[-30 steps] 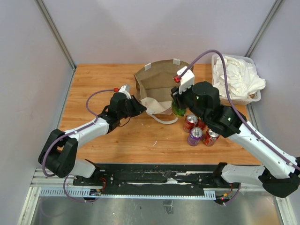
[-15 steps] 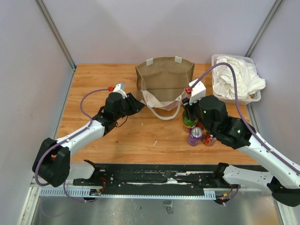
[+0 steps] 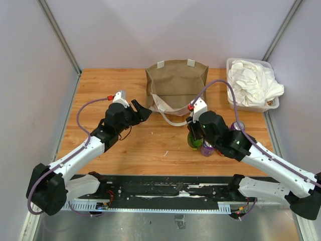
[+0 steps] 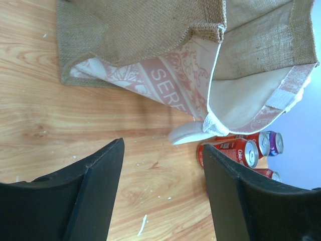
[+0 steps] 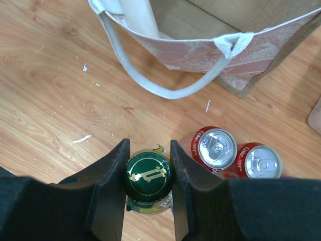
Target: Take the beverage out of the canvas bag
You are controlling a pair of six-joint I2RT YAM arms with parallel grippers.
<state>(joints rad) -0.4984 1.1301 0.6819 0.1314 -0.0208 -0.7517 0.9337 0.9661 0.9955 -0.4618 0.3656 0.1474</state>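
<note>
Right pincer (image 5: 148, 158) is clamped on the beverage (image 5: 148, 175), a green bottle with a dark green cap and a gold emblem. One finger is pressed against each side of the cap. From the overhead view the right pincer (image 3: 193, 134) holds the bottle (image 3: 192, 142) upright, out of the canvas bag (image 3: 175, 83) and on the near side of it, roughly mid-surface. I can't tell if the base is actually touching the wood.

Just to the right of the bottle there's a cluster of cans. Two red ones (image 5: 216, 145) (image 5: 260, 161) show up in the right wrist view, and a purple one (image 3: 207, 148) is visible from above, right beside the bottle.

The bag sits at the far middle of the wooden surface (image 3: 100, 90), slumped, with its reddish printed panel facing near. One white handle (image 5: 165, 90) loops down onto the wood toward the bottle.

Left pincer (image 4: 163, 155) has its fingers spread wide apart with nothing between them. It's hanging over bare wood just off the bag's near-left corner, not touching the fabric.

Clear bin of white cloths (image 3: 251, 85) is at the far right, well away from both arms.
</note>
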